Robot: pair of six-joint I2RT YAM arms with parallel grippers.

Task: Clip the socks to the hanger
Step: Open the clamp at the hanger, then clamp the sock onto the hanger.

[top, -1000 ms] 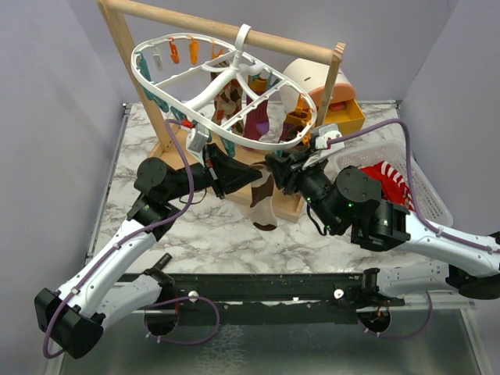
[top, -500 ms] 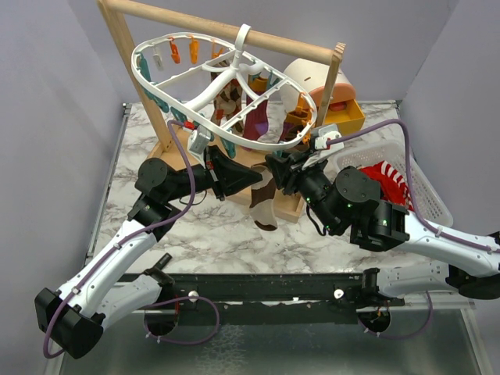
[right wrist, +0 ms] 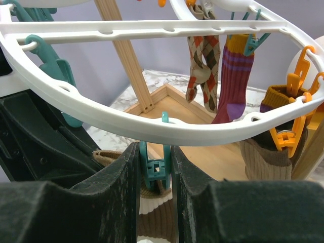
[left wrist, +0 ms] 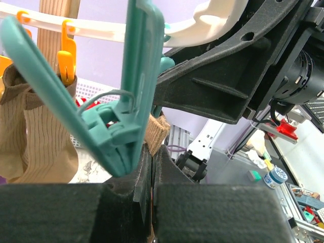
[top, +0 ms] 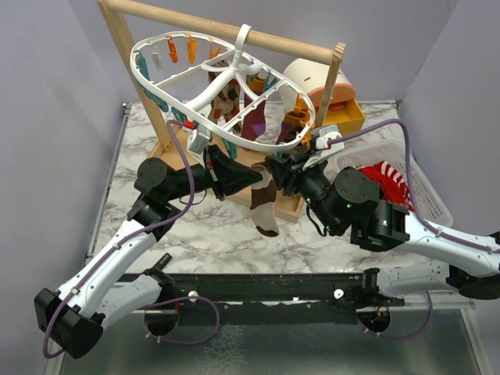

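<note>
The white oval hanger (top: 168, 105) hangs from a wooden bar, with argyle (right wrist: 201, 61), maroon (right wrist: 234, 76) and tan (right wrist: 266, 157) socks clipped to it. My left gripper (top: 255, 178) is shut on the tan cuff (left wrist: 157, 132) of a brown-and-white sock (top: 266, 209), holding it up under the ring's near rim (right wrist: 152, 121). Directly opposite it, my right gripper (top: 275, 169) is shut on a teal clip (right wrist: 156, 161), pressing its handles together. That clip's lower end sits at the sock's cuff (right wrist: 152, 178); whether it grips the fabric I cannot tell.
A wooden bar-and-tray rack (top: 291, 209) carries the hanger. A white slatted basket (top: 428, 191) at the right holds a red-and-white striped sock (top: 391, 176). A yellow box (top: 348, 117) stands at the back right. An empty teal clip (left wrist: 119, 101) hangs right by my left fingers.
My left gripper has stayed in place with the cuff. The hanging sock's foot has swung slightly lower. The right gripper has stayed put on the clip.
</note>
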